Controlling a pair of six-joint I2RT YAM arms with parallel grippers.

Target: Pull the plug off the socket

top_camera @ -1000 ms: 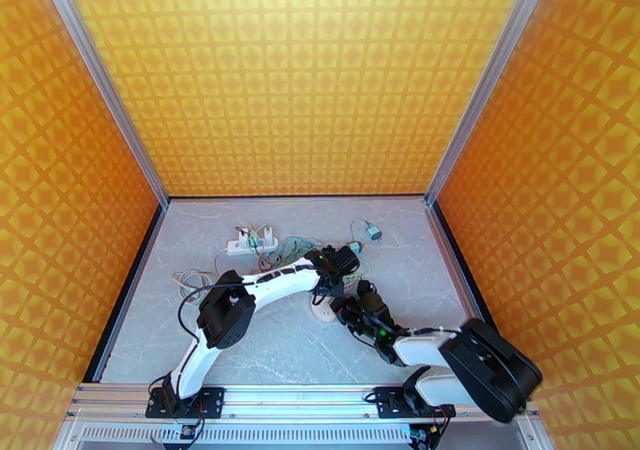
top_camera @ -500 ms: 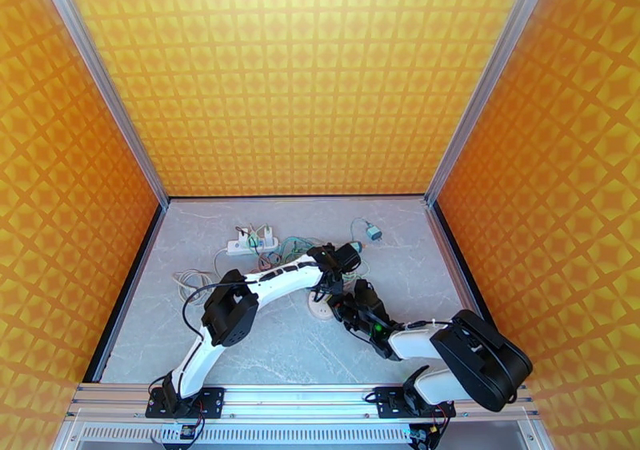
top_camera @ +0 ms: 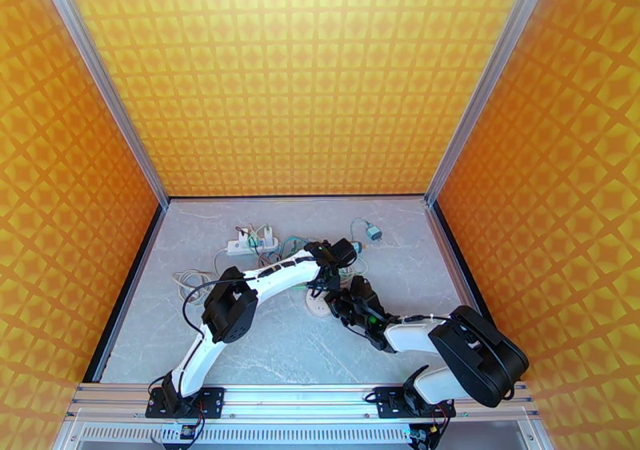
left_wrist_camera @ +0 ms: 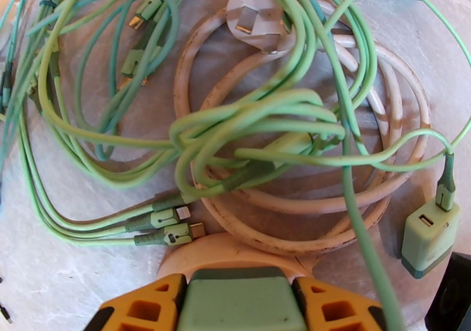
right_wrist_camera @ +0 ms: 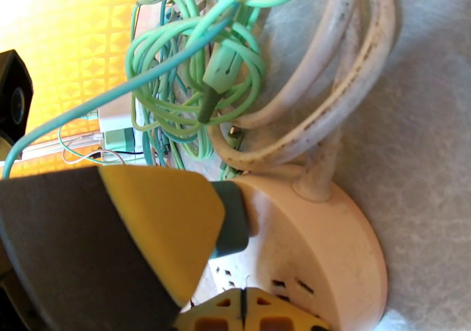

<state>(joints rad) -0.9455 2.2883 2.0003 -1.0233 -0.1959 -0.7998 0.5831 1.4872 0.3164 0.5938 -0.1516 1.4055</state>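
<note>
The green plug (left_wrist_camera: pixel 238 300) sits in a round cream socket (left_wrist_camera: pixel 221 251) on the grey table. My left gripper (left_wrist_camera: pixel 238 305) is shut on the plug, one orange finger on each side. In the right wrist view the plug (right_wrist_camera: pixel 232 217) sticks out of the socket (right_wrist_camera: pixel 318 250), with the left gripper's orange finger (right_wrist_camera: pixel 159 226) covering most of it. My right gripper (right_wrist_camera: pixel 242 314) is shut and its tips rest on the socket's top face. From above, both grippers meet at the socket (top_camera: pixel 317 304) in mid-table: left gripper (top_camera: pixel 326 280), right gripper (top_camera: pixel 339 303).
A coiled white cable (left_wrist_camera: pixel 388 126) and tangled green cables (left_wrist_camera: pixel 259 120) lie just beyond the socket. A green USB charger (left_wrist_camera: pixel 430 241) and a white three-pin plug (left_wrist_camera: pixel 259 17) lie among them. A white power strip (top_camera: pixel 251 243) and a small adapter (top_camera: pixel 373 233) are farther back.
Both grippers and the socket have shifted slightly left and toward the back. The right arm has stretched further in. Both grips are unchanged.
</note>
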